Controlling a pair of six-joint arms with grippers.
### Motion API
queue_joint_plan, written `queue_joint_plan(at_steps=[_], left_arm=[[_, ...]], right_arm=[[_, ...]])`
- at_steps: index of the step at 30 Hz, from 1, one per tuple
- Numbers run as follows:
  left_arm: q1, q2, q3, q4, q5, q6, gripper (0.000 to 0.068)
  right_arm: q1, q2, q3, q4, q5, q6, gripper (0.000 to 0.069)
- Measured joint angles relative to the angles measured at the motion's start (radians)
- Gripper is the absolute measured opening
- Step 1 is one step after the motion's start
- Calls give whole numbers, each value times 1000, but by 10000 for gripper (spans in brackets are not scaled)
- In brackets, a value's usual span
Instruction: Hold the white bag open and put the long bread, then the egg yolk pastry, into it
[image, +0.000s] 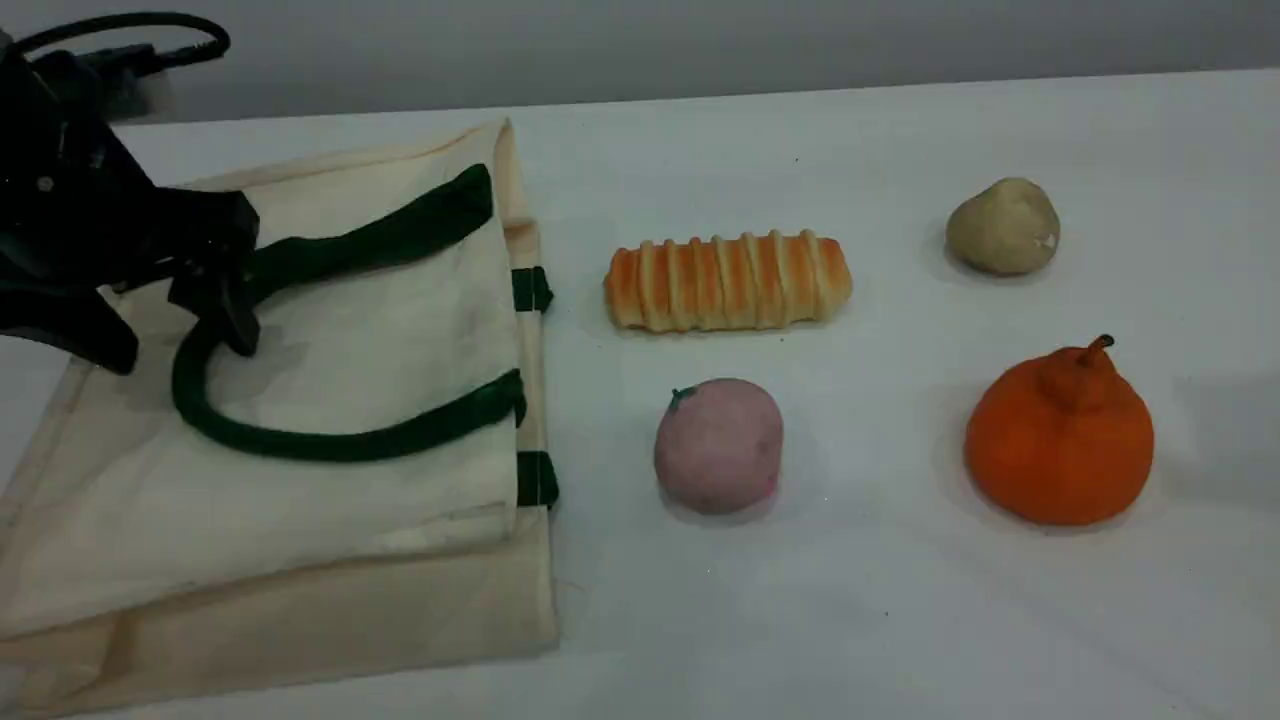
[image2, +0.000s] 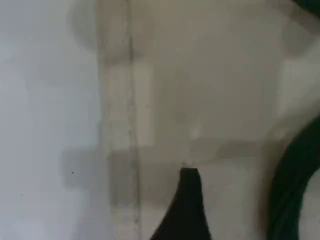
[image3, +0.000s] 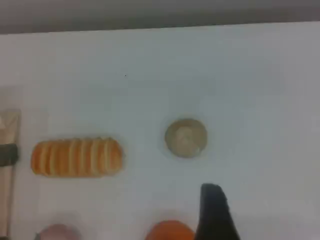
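Note:
The white bag (image: 380, 330) lies flat at the table's left, its mouth edge with green tabs facing right. Its dark green handle (image: 330, 445) loops across the top panel. My left gripper (image: 165, 335) hovers over the handle's left bend, open, with one finger beside the strap and nothing gripped. The left wrist view shows a fingertip (image2: 187, 195) just above the bag's cloth (image2: 220, 90), the handle (image2: 295, 185) to its right. The long bread (image: 727, 281) (image3: 76, 157) lies right of the bag. The egg yolk pastry (image: 1003, 227) (image3: 186, 138) sits far right. One right fingertip (image3: 212, 205) hangs above the table near it.
A pink ball with a green tip (image: 718, 446) sits in front of the bread. An orange stemmed fruit (image: 1060, 435) (image3: 170, 231) stands in front of the pastry. The table's far edge (image: 800, 92) meets a grey wall.

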Motion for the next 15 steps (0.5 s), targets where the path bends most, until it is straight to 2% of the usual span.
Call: queue_joint_plan(at_steps=[5,15], left_arm=[[0,0,0,1,-6,52,592],[-1,72,0,-52,-14,53,592]], right_arm=[[0,0,0,0,0,0,419],[0,0,0,0,0,0,419]])
